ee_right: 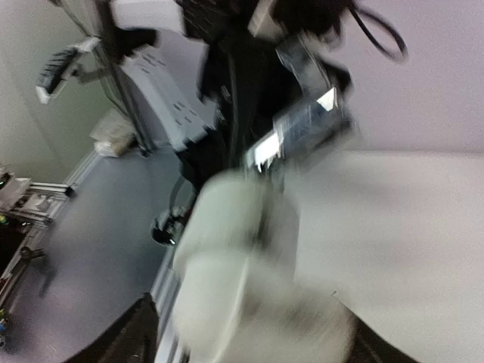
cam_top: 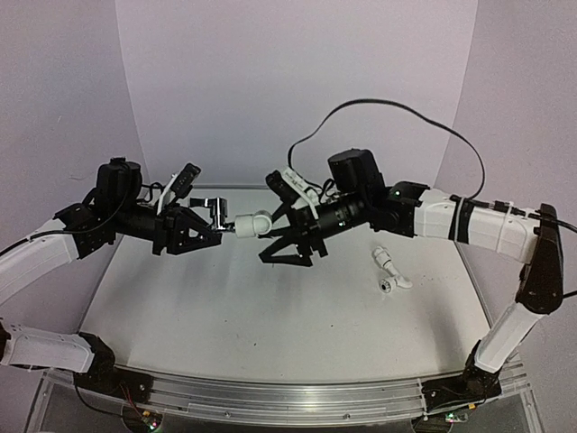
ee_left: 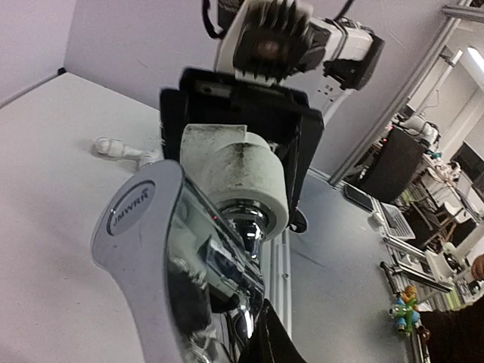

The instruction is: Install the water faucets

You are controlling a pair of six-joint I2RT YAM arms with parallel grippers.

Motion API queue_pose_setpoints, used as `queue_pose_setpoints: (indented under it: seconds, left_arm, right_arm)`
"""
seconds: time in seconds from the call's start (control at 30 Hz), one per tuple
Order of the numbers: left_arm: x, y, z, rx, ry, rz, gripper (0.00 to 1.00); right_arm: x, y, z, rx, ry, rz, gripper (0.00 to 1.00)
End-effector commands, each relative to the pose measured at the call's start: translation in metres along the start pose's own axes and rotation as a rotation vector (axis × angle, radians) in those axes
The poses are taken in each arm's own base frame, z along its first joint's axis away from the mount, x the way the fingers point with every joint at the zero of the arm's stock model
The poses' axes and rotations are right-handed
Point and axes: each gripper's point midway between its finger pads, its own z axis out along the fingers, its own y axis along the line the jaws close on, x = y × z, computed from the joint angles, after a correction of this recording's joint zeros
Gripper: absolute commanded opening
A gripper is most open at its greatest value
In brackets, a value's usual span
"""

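Fingers of left gripper [cam_top: 213, 229] pinch a chrome faucet [cam_top: 219, 209]. Right gripper [cam_top: 268, 222], fingers spread, flanks the white fitting [cam_top: 255, 223] on its tip, lying arm-to-arm.

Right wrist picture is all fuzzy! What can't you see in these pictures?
Right wrist view: motion blur smears the fitting; whether the right gripper grips it is unclear.
Left wrist view: the faucet is cut off by the bottom edge.
Top view: the spare white fitting on the table is too small to see in fine detail.

An oval badge [ee_left: 130, 206] on the chrome lever [ee_left: 155, 257] carries capitals, roughly "JNWRK", but they are too soft to read surely. No other text is legible.
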Motion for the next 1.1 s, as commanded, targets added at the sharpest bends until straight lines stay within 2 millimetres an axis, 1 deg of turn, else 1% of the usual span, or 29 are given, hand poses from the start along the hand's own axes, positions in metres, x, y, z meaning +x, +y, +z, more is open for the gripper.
queue_pose_setpoints:
  seconds: [0.0, 0.03, 0.07, 0.13, 0.17, 0.23, 0.27, 0.33, 0.4, 0.47, 0.57, 0.67, 0.73, 0.8, 0.9, 1.0, 1.07]
  left_arm:
    - [-0.046, 0.032, -0.016, -0.242, -0.160, -0.020, 0.00]
    - [-0.048, 0.041, -0.018, -0.283, -0.181, -0.091, 0.00]
    - [-0.049, 0.047, -0.019, -0.307, -0.196, -0.153, 0.00]
    - [-0.047, 0.054, -0.016, -0.302, -0.208, -0.301, 0.00]
    - [-0.045, 0.053, -0.012, -0.269, -0.195, -0.354, 0.00]
    - [-0.041, 0.051, -0.003, -0.196, -0.160, -0.459, 0.00]
    - [-0.038, 0.047, 0.001, -0.149, -0.135, -0.494, 0.00]
    - [-0.033, 0.043, 0.008, -0.080, -0.091, -0.562, 0.00]
    - [-0.030, 0.037, 0.012, -0.027, -0.060, -0.586, 0.00]
    - [-0.028, 0.033, 0.012, -0.007, -0.048, -0.589, 0.00]
    - [-0.025, 0.027, 0.011, 0.021, -0.034, -0.582, 0.00]
    - [-0.023, 0.023, 0.010, 0.033, -0.028, -0.577, 0.00]
    - [-0.022, 0.021, 0.009, 0.036, -0.028, -0.567, 0.00]
    - [-0.022, 0.017, 0.008, 0.044, -0.028, -0.544, 0.00]
    - [-0.023, 0.010, 0.006, 0.066, -0.024, -0.491, 0.00]
    - [-0.023, 0.001, 0.003, 0.081, -0.029, -0.372, 0.00]
    - [-0.022, -0.004, -0.001, 0.070, -0.045, -0.241, 0.00]
  right_arm:
    - [0.015, -0.050, -0.054, 0.493, 0.062, -0.016, 0.92]
    - [0.016, -0.056, -0.063, 0.560, 0.060, -0.062, 0.96]
    - [0.015, -0.060, -0.070, 0.615, 0.055, -0.110, 0.98]
    - [0.007, -0.057, -0.078, 0.692, 0.037, -0.234, 0.98]
    - [0.002, -0.055, -0.080, 0.727, 0.033, -0.322, 0.98]
    - [-0.008, -0.045, -0.076, 0.754, 0.029, -0.467, 0.98]
    - [-0.017, -0.042, -0.074, 0.765, 0.016, -0.548, 0.98]
    - [-0.028, -0.036, -0.067, 0.750, 0.000, -0.654, 0.98]
    - [-0.039, -0.033, -0.058, 0.717, -0.017, -0.751, 0.98]
    - [-0.045, -0.038, -0.045, 0.684, -0.015, -0.789, 0.97]
    - [-0.046, -0.044, -0.024, 0.615, -0.008, -0.804, 0.92]
    - [-0.039, -0.045, -0.005, 0.534, 0.000, -0.796, 0.85]
    - [-0.036, -0.046, 0.004, 0.504, -0.004, -0.777, 0.78]
    - [-0.036, -0.048, 0.009, 0.482, -0.011, -0.756, 0.68]
    - [-0.036, -0.050, 0.013, 0.452, -0.029, -0.705, 0.48]
    - [-0.036, -0.046, 0.012, 0.398, -0.050, -0.650, 0.29]
    - [-0.034, -0.039, 0.010, 0.330, -0.058, -0.597, 0.11]
